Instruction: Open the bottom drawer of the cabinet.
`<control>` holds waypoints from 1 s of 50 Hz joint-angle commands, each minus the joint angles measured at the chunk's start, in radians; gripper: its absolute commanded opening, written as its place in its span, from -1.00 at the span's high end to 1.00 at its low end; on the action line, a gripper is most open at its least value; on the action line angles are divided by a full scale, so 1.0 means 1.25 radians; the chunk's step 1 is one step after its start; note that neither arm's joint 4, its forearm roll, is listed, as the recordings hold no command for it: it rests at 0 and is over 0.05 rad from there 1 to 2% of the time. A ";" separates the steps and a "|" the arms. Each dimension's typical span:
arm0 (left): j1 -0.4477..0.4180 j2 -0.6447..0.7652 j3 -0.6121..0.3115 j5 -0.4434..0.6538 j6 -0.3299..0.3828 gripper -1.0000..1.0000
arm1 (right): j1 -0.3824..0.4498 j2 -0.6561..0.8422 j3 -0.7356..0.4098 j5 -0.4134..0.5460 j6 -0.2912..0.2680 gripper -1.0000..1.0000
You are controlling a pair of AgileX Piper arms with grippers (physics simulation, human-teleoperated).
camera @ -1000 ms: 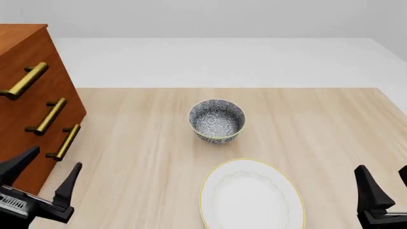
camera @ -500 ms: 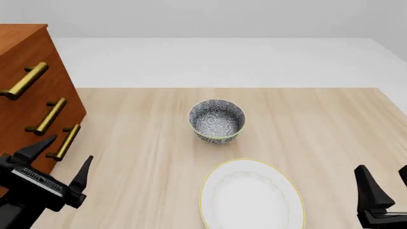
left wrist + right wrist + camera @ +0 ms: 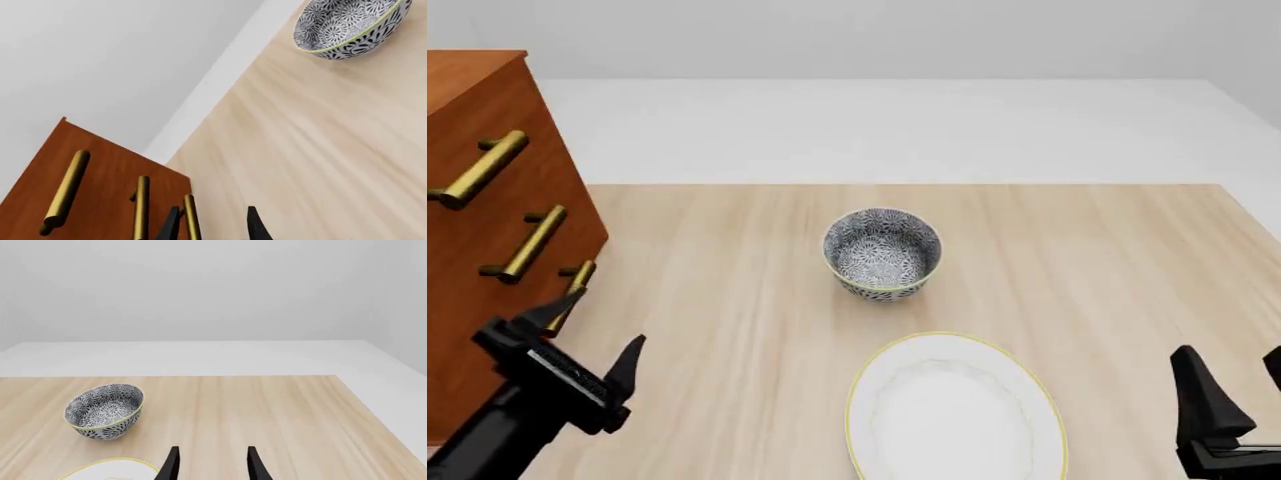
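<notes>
The reddish-brown cabinet stands at the table's left edge, with three brass bar handles on its front. The bottom drawer looks shut; its handle is partly covered by my left gripper. That gripper is open, one fingertip at the handle and the other out over the table. In the left wrist view the bottom handle lies between the fingers of the left gripper, close to one fingertip. The right gripper rests open at the near right, holding nothing; the right wrist view shows it open too.
A patterned bowl sits mid-table, and a white plate with a yellow rim lies nearer me. Both also show in the right wrist view, the bowl and the plate edge. The middle handle and top handle sit above.
The left gripper has come down and moved forward and rightward, turning so its fingers now straddle the bottom handle. The right gripper has stayed put.
</notes>
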 commanded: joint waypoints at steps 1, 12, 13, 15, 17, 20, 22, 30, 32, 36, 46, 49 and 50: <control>0.020 0.135 0.010 -0.138 0.056 -1.00 | 0.000 0.000 0.000 0.000 0.000 -1.00; 0.030 0.279 0.013 -0.277 0.109 -1.00 | 0.000 0.000 0.000 0.000 0.000 -1.00; 0.036 0.279 0.012 -0.280 0.122 -1.00 | 0.000 0.000 0.000 0.000 0.000 -1.00; 0.039 0.281 0.011 -0.280 0.122 -1.00 | 0.000 0.000 0.000 0.000 0.000 -1.00; 0.041 0.284 0.011 -0.280 0.132 -1.00 | 0.000 0.000 0.000 0.000 0.000 -1.00; 0.045 0.290 0.009 -0.280 0.135 -1.00 | 0.000 0.000 0.000 0.000 0.000 -1.00; 0.045 0.295 0.008 -0.280 0.141 -1.00 | 0.000 0.000 0.000 0.000 0.000 -1.00; 0.070 0.337 -0.003 -0.280 0.160 -1.00 | 0.000 0.000 0.000 0.000 0.000 -1.00; 0.075 0.335 -0.004 -0.280 0.166 -1.00 | 0.000 0.001 0.000 0.000 0.000 -1.00; 0.084 0.344 -0.009 -0.280 0.169 -1.00 | 0.000 0.000 0.000 0.000 0.000 -1.00; 0.096 0.376 -0.021 -0.280 0.175 -1.00 | 0.000 0.000 0.000 0.000 0.000 -1.00; 0.101 0.384 -0.026 -0.280 0.181 -1.00 | 0.000 0.000 0.000 0.000 0.000 -1.00; 0.101 0.384 -0.026 -0.280 0.181 -1.00 | 0.000 0.000 0.000 0.000 0.000 -1.00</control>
